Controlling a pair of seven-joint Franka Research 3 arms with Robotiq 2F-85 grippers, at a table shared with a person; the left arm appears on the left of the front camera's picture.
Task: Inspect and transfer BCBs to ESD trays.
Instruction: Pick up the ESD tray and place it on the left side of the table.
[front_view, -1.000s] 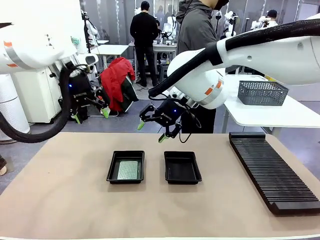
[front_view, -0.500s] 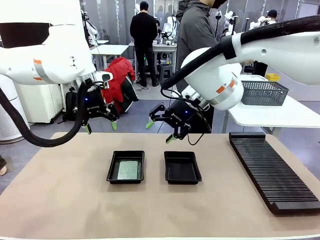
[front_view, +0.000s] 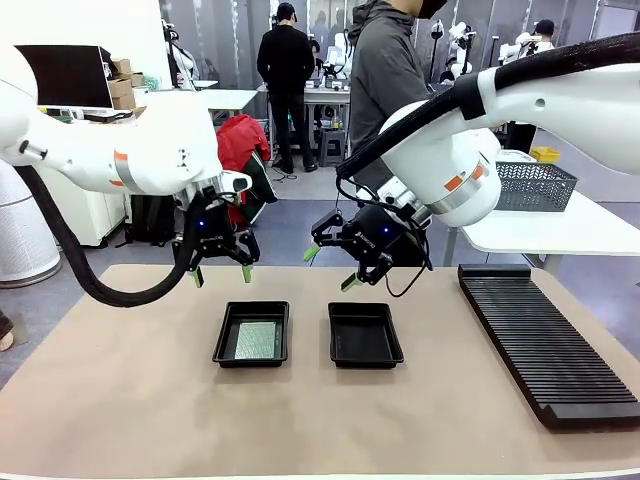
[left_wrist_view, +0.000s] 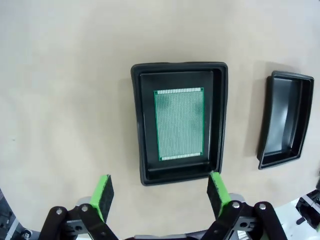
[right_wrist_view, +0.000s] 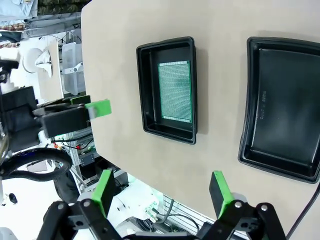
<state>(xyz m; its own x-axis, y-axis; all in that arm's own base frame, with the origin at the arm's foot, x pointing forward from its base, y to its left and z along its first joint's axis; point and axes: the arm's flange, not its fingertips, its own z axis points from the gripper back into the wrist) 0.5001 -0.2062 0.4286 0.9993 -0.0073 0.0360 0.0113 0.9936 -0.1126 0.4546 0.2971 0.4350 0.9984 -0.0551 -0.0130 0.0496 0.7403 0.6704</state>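
Note:
Two black ESD trays lie side by side mid-table. The left tray (front_view: 222, 338) (left_wrist_view: 137, 125) (right_wrist_view: 150, 85) holds one green PCB (front_view: 256, 340) (left_wrist_view: 180, 124) (right_wrist_view: 175, 91) lying flat. The right tray (front_view: 365, 335) (left_wrist_view: 285, 120) (right_wrist_view: 282, 105) has nothing in it. My left gripper (front_view: 221, 272) (left_wrist_view: 161, 192) hovers open above the far edge of the left tray, fingers pointing down. Just beyond the far edge of the right tray my right gripper (front_view: 331, 268) (right_wrist_view: 161, 192) hangs tilted, also open. Neither holds anything.
A long black ribbed rack (front_view: 545, 340) runs along the table's right side. A person in a grey hoodie (front_view: 385, 70) stands at the far side. A grey mesh basket (front_view: 525, 185) sits on a white side table behind the rack.
My left gripper has swung right and down from the far left to above the left tray. The right gripper has shifted a little to the right. Both stayed open.

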